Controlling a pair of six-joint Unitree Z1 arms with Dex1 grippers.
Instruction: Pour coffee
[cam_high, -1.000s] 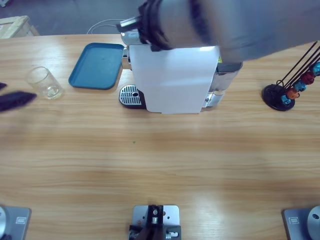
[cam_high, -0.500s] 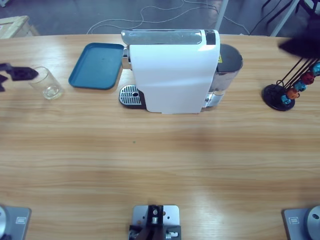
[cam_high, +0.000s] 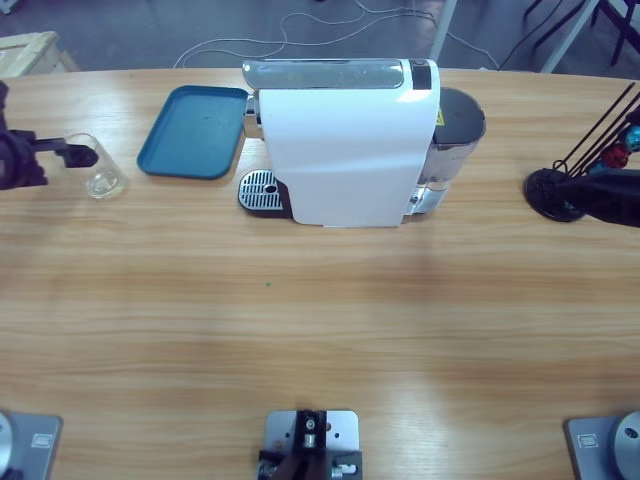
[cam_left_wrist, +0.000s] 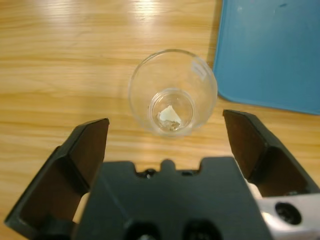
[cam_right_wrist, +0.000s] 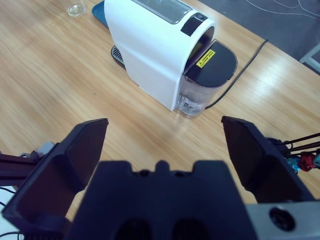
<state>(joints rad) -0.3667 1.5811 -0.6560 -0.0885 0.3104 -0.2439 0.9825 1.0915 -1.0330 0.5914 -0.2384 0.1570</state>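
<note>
Left gripper (cam_left_wrist: 165, 135) above glass (cam_left_wrist: 173, 92), fingers spread wide, touching nothing. Left wrist view alone looks into glass: upright, mouth up, nearly empty, pale residue at bottom; coffee not discernible. High view: glass (cam_high: 95, 165) at bench (cam_high: 320, 320) left end, beside blue tray (cam_high: 195, 132). Right gripper (cam_right_wrist: 162, 135) fingers spread, empty, near capsule rack. Capsule rack (cam_high: 575, 175) at right end.

I'm seeing a small clear glass tumbler (cam_left_wrist: 173, 93) standing upright on the worktop, lying just ahead of the left fingers (cam_left_wrist: 85, 150), untouched between them.
</note>
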